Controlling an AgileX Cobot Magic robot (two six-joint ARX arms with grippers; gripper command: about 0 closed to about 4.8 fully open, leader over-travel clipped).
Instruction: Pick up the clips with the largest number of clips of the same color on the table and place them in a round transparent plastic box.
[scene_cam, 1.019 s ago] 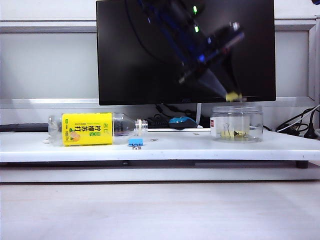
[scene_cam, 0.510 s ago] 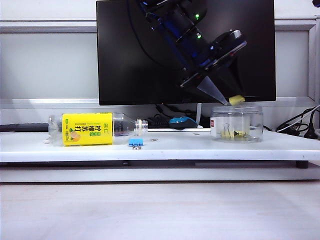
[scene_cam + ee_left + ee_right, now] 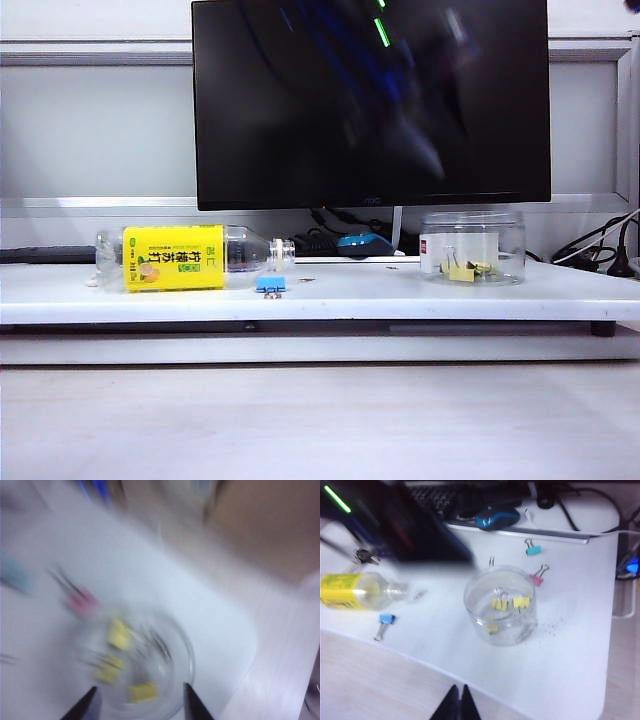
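Note:
The round transparent plastic box (image 3: 472, 248) stands on the right of the white table. Three yellow clips lie inside it (image 3: 521, 601) (image 3: 500, 604) (image 3: 491, 627). The left wrist view is blurred but looks down into the box (image 3: 175, 645), where the yellow clips (image 3: 142, 692) show. My left gripper (image 3: 140, 705) is open above the box with nothing between its fingers. In the exterior view the left arm (image 3: 420, 140) is only a dark smear before the monitor. My right gripper (image 3: 457, 700) is shut and empty, over the table's front edge, apart from the box (image 3: 520, 580).
A clear bottle with a yellow label (image 3: 175, 258) lies on the table's left, a blue clip (image 3: 270, 285) by its neck. A pink clip (image 3: 537, 577) and a teal clip (image 3: 532, 549) lie behind the box. A blue mouse (image 3: 497, 517) and cables sit at the back.
My left gripper held a yellow clip just above the box; that clip has left the jaws. The left arm has swung up and away, now blurred. The right arm stayed put.

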